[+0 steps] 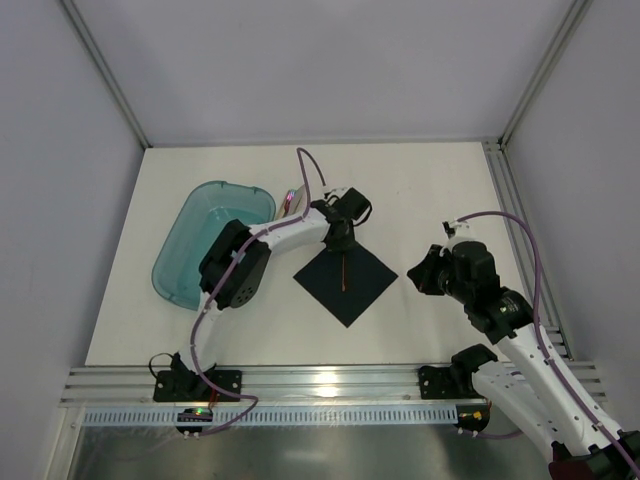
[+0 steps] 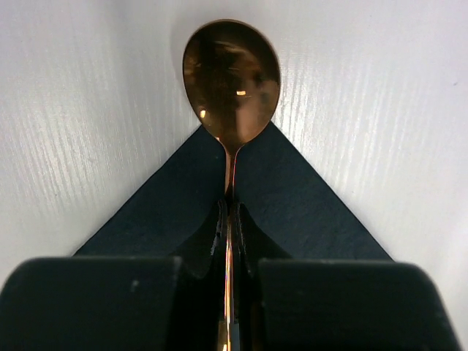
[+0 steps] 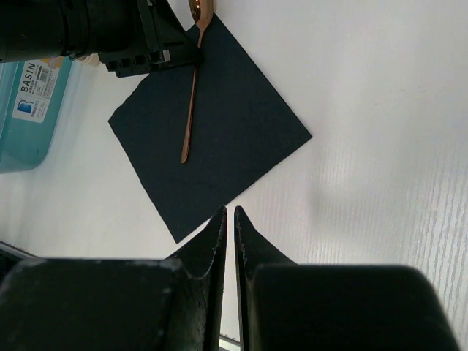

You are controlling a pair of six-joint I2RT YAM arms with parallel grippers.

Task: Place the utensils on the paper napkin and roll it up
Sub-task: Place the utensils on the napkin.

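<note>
The left gripper (image 2: 229,210) is clamping a slim copper-coloured metal spoon (image 2: 231,80), its bowl overhanging the dark navy square paper napkin (image 2: 307,212). Pulling it inward before release looks wise. The right gripper (image 3: 227,218) is idling, closed and empty.

Left tool (image 2: 229,216) extended forward, clamped tight; right tool (image 3: 227,219) closed, hovering aside.

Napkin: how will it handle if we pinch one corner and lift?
Likely floppy: the napkin lies dead flat as a thin sheet, so a lifted corner would probably just fold over. It is probably very light, so a push may slide it on the smooth table. The spoon across it, pinched by the left fingers, may help pin it.
</note>
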